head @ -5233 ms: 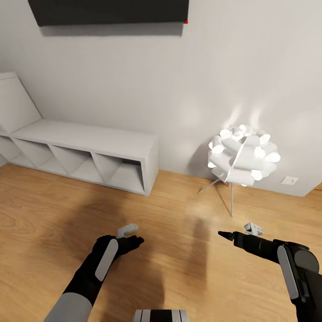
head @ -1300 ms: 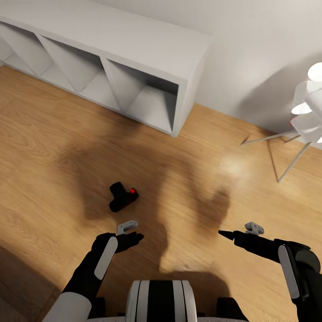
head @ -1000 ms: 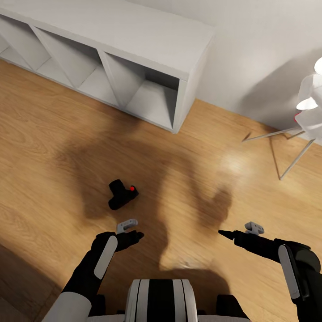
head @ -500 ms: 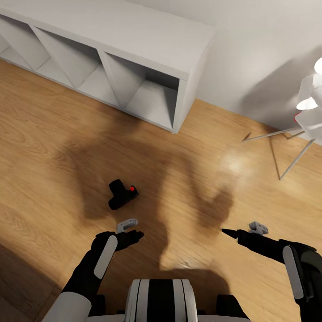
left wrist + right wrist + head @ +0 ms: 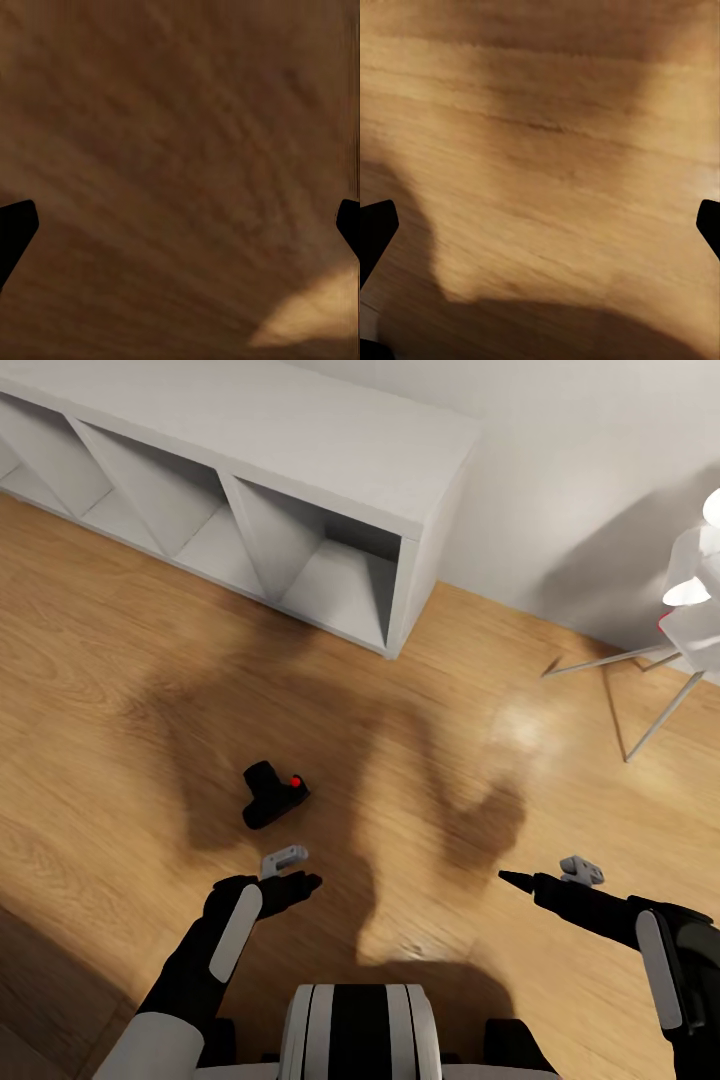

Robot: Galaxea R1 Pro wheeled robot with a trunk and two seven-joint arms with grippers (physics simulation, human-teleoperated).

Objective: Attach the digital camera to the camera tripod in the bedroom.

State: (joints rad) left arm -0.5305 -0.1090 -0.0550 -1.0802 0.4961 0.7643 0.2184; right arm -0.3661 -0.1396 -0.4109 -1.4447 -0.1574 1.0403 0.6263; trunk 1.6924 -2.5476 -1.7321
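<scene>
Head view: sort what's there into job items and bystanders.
For the job:
digital camera, lying on the wood floor
left claw, open, nearest it

Just lying about:
white cube shelf
white lamp on thin legs

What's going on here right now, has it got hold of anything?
Nothing is held. The digital camera lies on the wood floor, just ahead of the left gripper, which hangs above the boards with its fingers apart. The right gripper is open too, off to the side and well clear of the camera. A white cube shelf stands against the wall beyond, and a white lamp on thin legs sits at the right.
</scene>
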